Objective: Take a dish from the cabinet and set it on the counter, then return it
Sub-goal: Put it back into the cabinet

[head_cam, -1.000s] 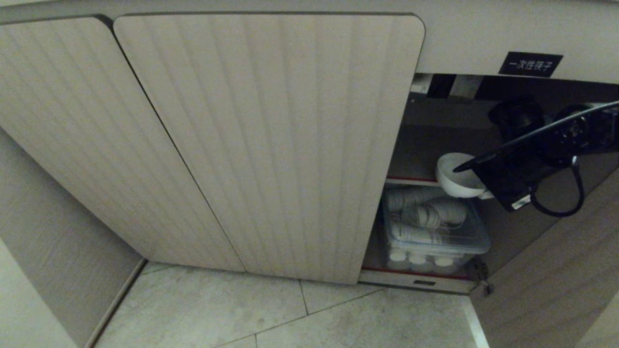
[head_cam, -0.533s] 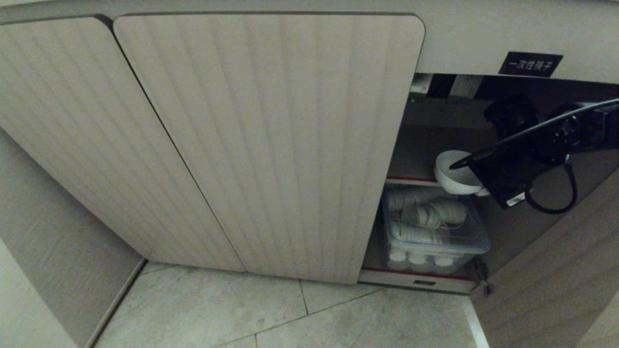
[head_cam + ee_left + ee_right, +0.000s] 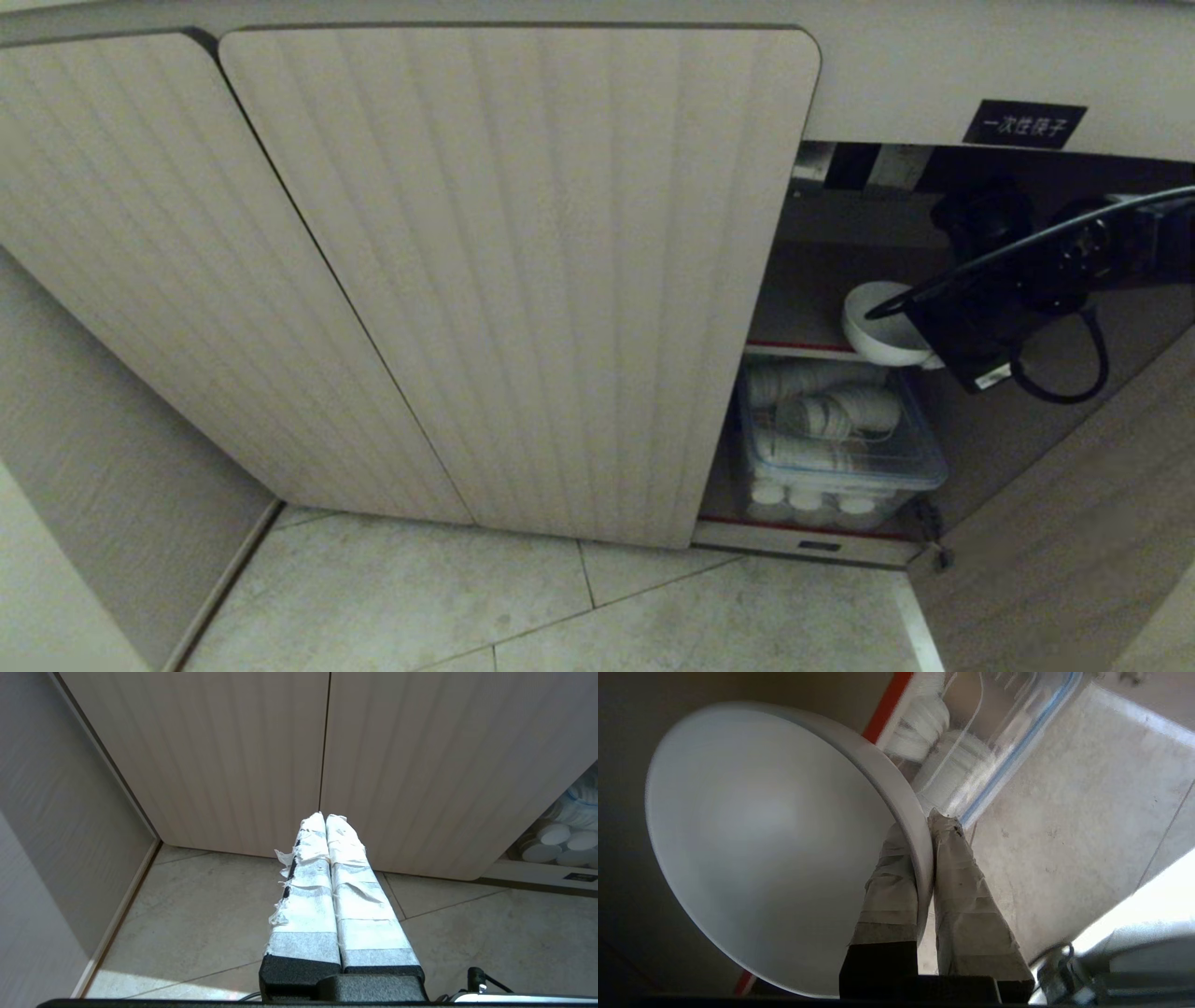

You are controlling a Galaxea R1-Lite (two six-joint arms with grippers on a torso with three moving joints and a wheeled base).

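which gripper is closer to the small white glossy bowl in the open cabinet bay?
Right. The right gripper is pinched on the small white glossy bowl, one finger either side of its rim. The left gripper is shut, off by the closed ribbed doors.

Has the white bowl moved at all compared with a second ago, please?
Yes. The white bowl, gripped by the right gripper, has shifted slightly, staying at about the same height.

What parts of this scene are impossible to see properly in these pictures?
- Head view: the right gripper hides the near side of the bowl.
- Head view: the cabinet interior behind its shut doors.
- Right wrist view: the bowl's foot, behind its own rim.
- The counter: in no view.
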